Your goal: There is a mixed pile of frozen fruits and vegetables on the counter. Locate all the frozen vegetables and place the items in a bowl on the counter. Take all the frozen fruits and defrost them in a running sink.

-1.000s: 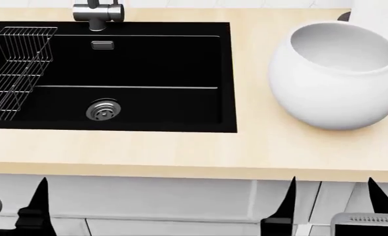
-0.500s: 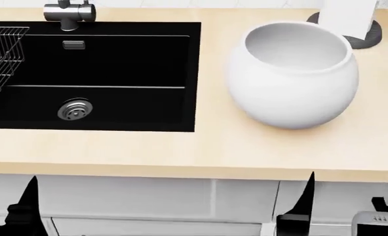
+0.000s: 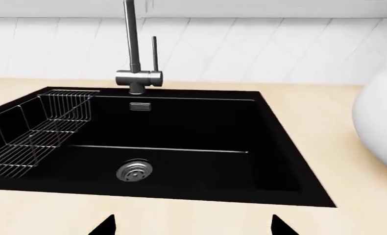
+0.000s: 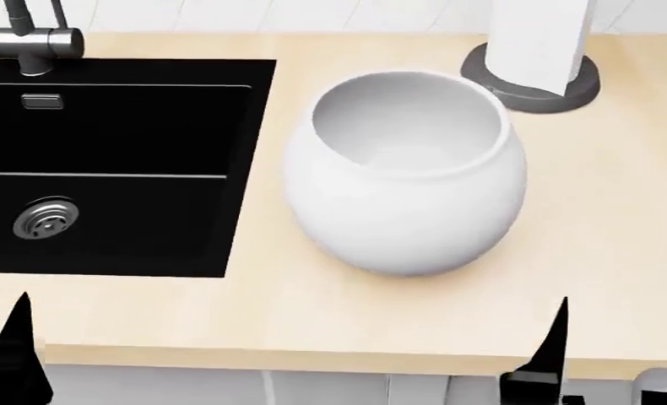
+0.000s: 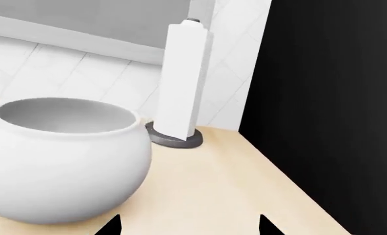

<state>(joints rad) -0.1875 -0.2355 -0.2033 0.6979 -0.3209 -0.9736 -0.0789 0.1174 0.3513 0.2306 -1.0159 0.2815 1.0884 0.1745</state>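
Both grippers low at the counter's (image 4: 604, 219) front edge, nothing between the fingertips.

Left gripper (image 3: 192, 226) and right gripper (image 5: 189, 226) spread apart, only dark tips visible. White bowl (image 4: 406, 171) mid-frame, upright, hollow showing. Black sink (image 4: 120, 169) at left, steel drain (image 4: 47, 218) inside. Faucet (image 4: 32, 35) upper left; paper towel roll (image 4: 533, 46) upper right, behind bowl.

matte black left tool (image 4: 13, 354), tapering pointed fingers (image 4: 553, 337)
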